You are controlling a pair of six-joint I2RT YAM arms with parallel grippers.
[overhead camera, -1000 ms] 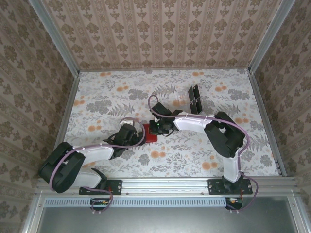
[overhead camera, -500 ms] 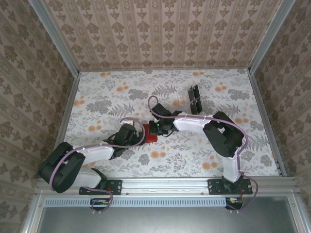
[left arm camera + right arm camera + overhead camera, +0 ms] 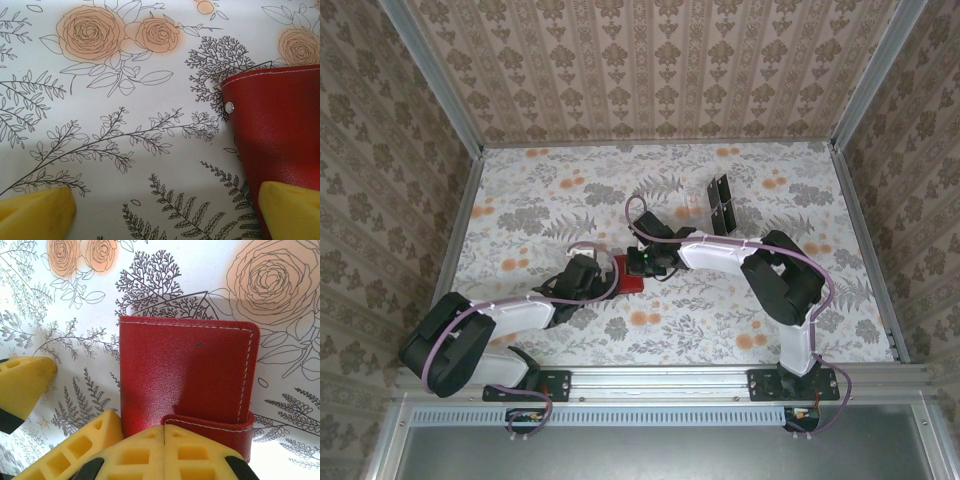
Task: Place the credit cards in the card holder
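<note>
Nothing is seen moved since before: the folded card holder is touched by the fully closed right claw, the left claw is spread wide; unfolding is judged next.

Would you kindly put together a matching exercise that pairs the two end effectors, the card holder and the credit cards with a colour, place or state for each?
Things:
1. left end effector
2. right end effector
3. card holder
4. credit cards

Descriptions:
A. dark, towards the far edge of the table
B. red, lying between the two end effectors
C. fingers wide apart
D. fingers shut together

Pairs: 1-C, 2-D, 3-B, 4-A.
</note>
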